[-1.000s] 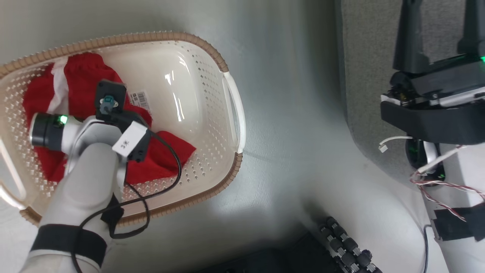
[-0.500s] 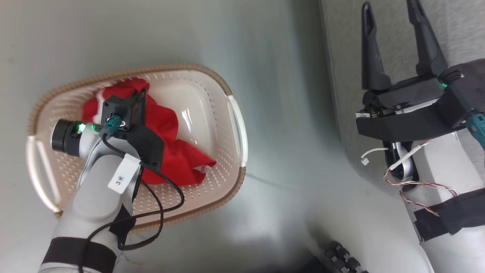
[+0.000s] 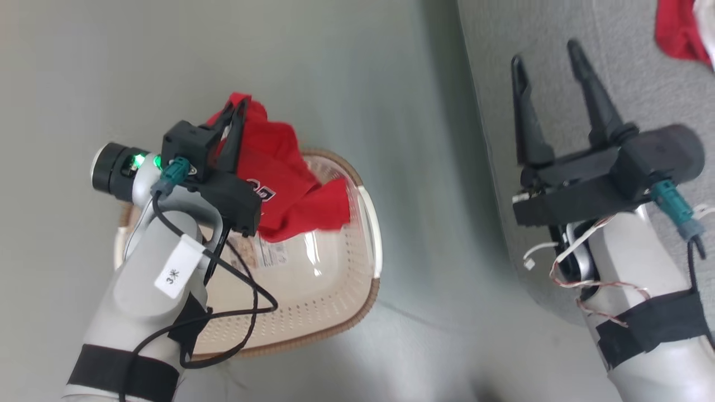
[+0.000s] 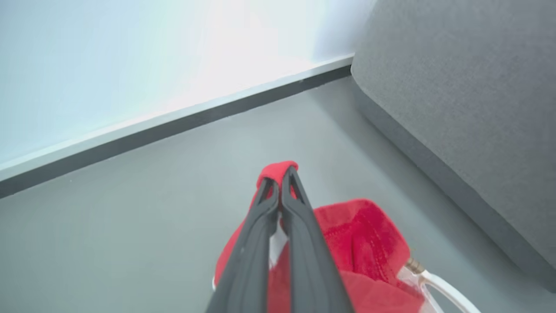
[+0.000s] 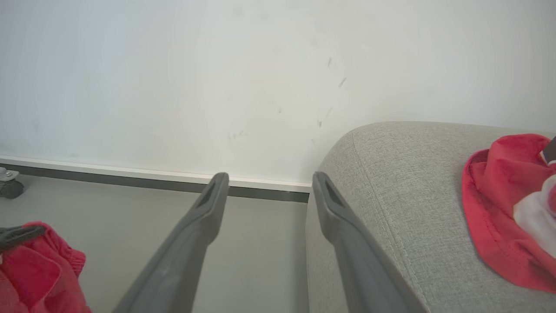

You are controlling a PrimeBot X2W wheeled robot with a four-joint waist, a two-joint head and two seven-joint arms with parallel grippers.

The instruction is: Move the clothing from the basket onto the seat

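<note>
Left of frame, the left gripper (image 3: 237, 109) was clamped on a fold of the red garment (image 3: 279, 184), holding it up over the basket (image 3: 341, 312) at lower centre, loose tail drooping toward it. Its long axis ran from the pinched end at upper left down to the right. Carry step, I'd say; next it needed a swing rightward across the floor (image 3: 435, 167). Right of frame, the right gripper (image 3: 544, 51) hung spread wide and empty over the grey seat (image 3: 614, 84), where another red piece (image 3: 678, 28) lay in the upper right corner.

The clothing (image 3: 279, 184) hangs above the basket (image 3: 335, 301), left of the seat (image 3: 558, 33), where 1 more garment (image 3: 678, 30) lies.
</note>
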